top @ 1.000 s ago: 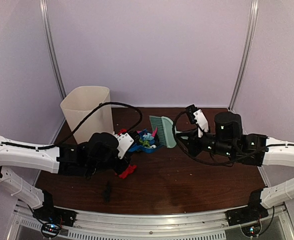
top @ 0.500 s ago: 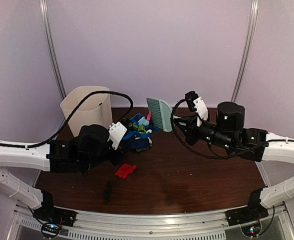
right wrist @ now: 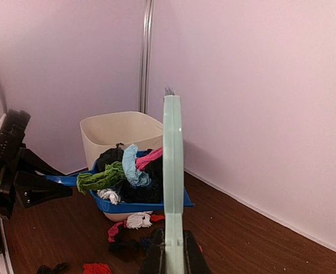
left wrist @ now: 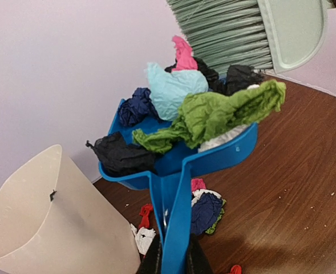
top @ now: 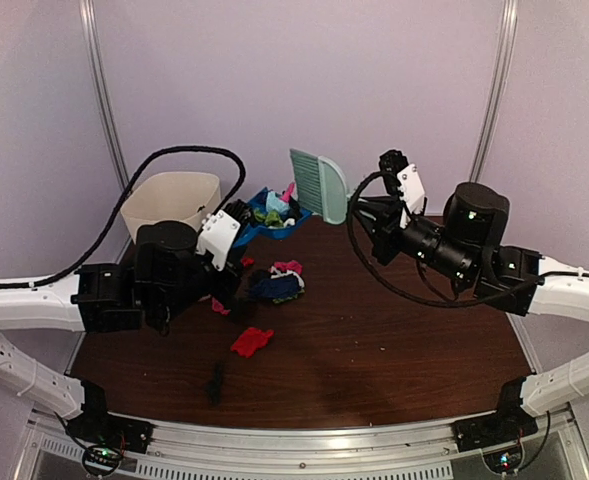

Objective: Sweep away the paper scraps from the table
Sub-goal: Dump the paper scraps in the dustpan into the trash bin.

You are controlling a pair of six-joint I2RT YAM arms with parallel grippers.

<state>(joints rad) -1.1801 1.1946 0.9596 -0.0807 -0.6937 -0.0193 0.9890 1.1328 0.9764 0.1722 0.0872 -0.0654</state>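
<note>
Just beside the cream bin (top: 159, 205), the left gripper (left wrist: 173, 260) clamps the raised dustpan (left wrist: 173, 160) heaped with paper scraps (left wrist: 213, 114), others lying on the table (top: 394, 330) below, and the right gripper (right wrist: 172, 257) clamps the brush (top: 319, 185); tipping over the bin seems next.

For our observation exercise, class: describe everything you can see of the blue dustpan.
The dustpan looks like glossy blue plastic: a shallow scoop with a long straight handle. It is held in the air, roughly level, beside the cream bin and above the table. The left arm's jaws are shut on its handle. Crumpled paper scraps are heaped in it, some overhanging the rim. The green brush appears to touch the pile.
</note>
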